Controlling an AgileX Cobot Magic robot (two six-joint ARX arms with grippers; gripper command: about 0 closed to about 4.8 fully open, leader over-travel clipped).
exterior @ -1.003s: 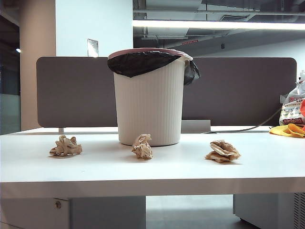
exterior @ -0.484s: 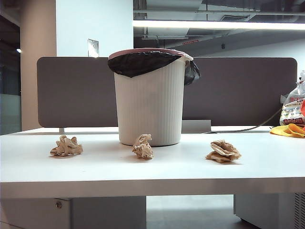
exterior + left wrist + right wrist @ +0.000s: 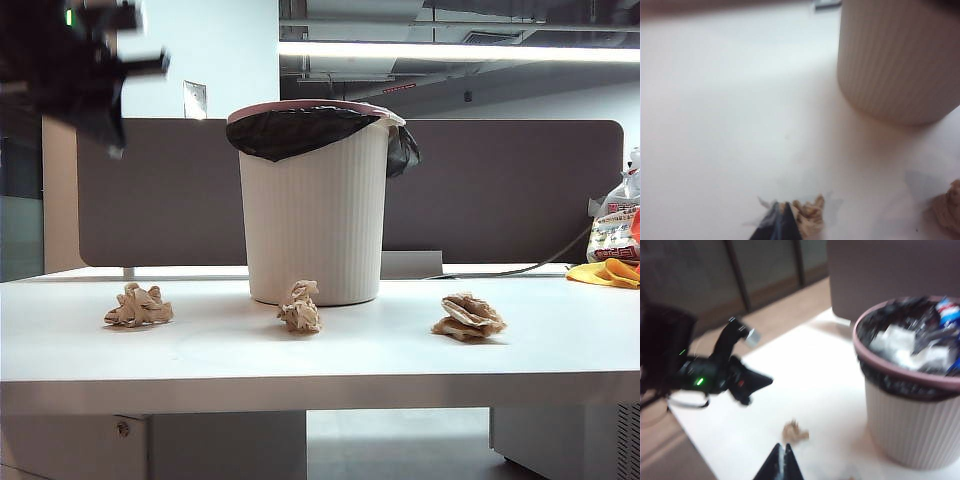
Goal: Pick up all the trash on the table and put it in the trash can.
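Three crumpled tan paper wads of trash lie on the white table (image 3: 330, 365): a left wad (image 3: 138, 305), a middle wad (image 3: 299, 307) and a right wad (image 3: 468, 316). The white ribbed trash can (image 3: 315, 205) stands behind the middle wad, with litter showing inside its black liner (image 3: 912, 347). My left arm (image 3: 75, 60) hangs blurred high at the upper left. My left gripper (image 3: 781, 209) is shut and empty, above the table with a wad (image 3: 811, 216) just beyond its tips. My right gripper (image 3: 785, 450) is shut and empty, out of the exterior view, well above a wad (image 3: 795, 432).
A grey-brown divider panel (image 3: 500, 190) runs along the table's back. A printed plastic bag (image 3: 615, 225) and a yellow cloth (image 3: 605, 272) sit at the far right edge. A cable (image 3: 520, 268) lies near the divider. The right wrist view shows the left arm (image 3: 715, 372) over the table's left end.
My left arm has come into the exterior view at the upper left, blurred. The three wads and the trash can have not moved.
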